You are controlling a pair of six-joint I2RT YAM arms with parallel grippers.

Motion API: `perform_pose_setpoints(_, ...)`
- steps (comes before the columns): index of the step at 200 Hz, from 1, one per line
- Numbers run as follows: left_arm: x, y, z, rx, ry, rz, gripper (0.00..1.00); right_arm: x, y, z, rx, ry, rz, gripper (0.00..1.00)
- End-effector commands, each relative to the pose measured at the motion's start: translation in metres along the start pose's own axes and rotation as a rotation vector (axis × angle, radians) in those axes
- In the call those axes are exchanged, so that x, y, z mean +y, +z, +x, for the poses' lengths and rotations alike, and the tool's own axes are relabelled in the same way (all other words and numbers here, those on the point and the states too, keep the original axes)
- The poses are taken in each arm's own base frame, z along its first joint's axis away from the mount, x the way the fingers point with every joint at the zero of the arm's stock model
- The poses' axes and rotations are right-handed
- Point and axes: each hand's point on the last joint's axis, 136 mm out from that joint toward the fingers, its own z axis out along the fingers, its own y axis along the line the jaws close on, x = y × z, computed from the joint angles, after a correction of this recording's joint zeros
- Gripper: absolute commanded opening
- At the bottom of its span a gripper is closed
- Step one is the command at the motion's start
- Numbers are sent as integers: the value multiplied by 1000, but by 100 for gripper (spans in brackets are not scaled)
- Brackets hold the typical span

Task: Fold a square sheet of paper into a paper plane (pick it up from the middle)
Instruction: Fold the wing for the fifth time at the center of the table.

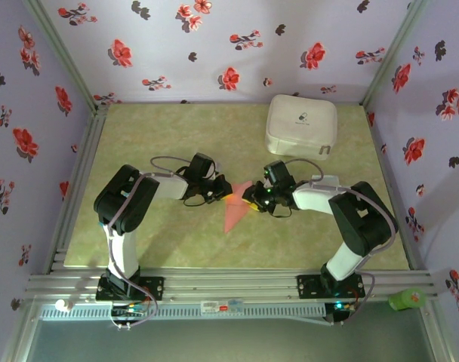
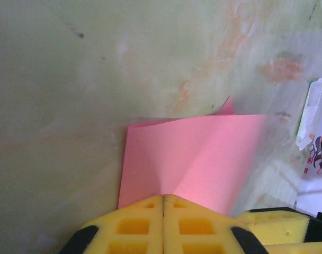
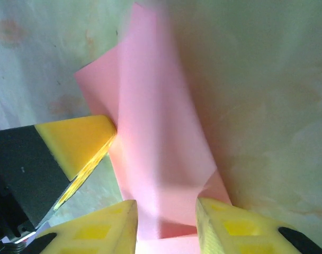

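Left claw [image 2: 163, 198]: clamped on the paper [image 2: 195, 156].
Right claw [image 3: 166, 211]: apart, paper between.
Risk: paper could be torn if tugged.

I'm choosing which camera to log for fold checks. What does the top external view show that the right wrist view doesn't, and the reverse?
Top external adds: the white case at the back right, and both arms whole. Right wrist adds: the right gripper up close, jaws apart, with the paper running between them, its creases plain. Both share: the salmon paper and the left gripper shut on its edge.
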Motion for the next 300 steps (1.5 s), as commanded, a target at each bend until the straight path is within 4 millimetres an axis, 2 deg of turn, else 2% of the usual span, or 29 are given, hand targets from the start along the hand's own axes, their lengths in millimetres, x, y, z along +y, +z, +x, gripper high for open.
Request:
perform_pose_setpoints(1,50,7,16,42,-58,-137,7,2,-10,-19,-48,-91,50,35)
perform_pose_setpoints(54,51,7,16,42,-62,-135,7,-7,-8,-48,-64,-87,70,35)
perform_pose_setpoints(68,51,7,16,42,-64,-135,7,-3,-1,-45,-19,-92,46,35)
perform_pose_setpoints(92,51,7,16,41,-63,-136,7,-11,7,-41,12,-74,62,34)
perform_pose_setpoints(139,51,7,16,40,-68,-136,7,-2,13,-36,50,-79,-10,33)
perform_pose_setpoints(194,50,6,13,39,-68,-135,7,0,7,-36,26,-91,-22,33)
perform_pose_setpoints(223,49,7,13,38,-67,-133,7,8,4,-32,46,-105,-61,32)
perform_pose_setpoints(271,43,4,10,33,-51,-122,7,0,6,-37,65,-125,-38,25)
perform_pose_setpoints(300,42,4,8,33,-47,-121,7,-5,2,-31,83,-134,-17,24)
